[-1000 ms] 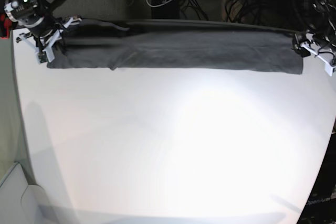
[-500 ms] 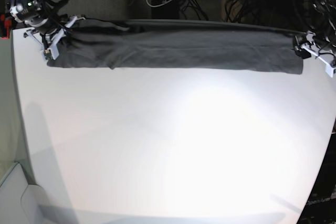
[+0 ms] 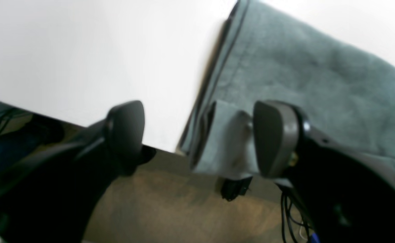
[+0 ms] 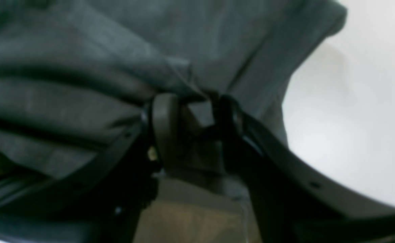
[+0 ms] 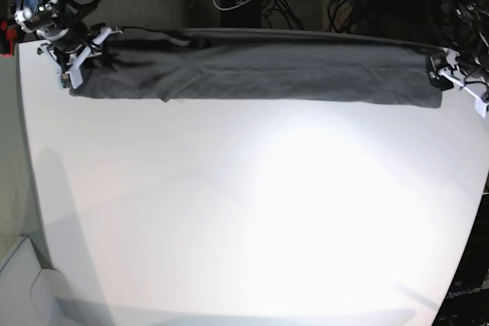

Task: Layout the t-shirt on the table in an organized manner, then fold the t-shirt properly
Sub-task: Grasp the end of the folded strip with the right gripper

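Along the table's (image 5: 244, 211) far edge lies the t-shirt (image 5: 260, 72), a long band. Left gripper (image 3: 197, 135) gapes, cloth between its open jaws. Right gripper (image 4: 192, 131) has cloth between part-spread jaws; grip uncertain. Advise re-gripping both corners evenly before pulling forward.

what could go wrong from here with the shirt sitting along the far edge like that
1. The t-shirt lies as a long band right at the table's far edge; in the left wrist view a corner already hangs past it, so it may slide off.
2. The right gripper has cloth between its fingers; pulling away could drag that end out of line.
3. The left gripper is open beside the corner and could snag it.
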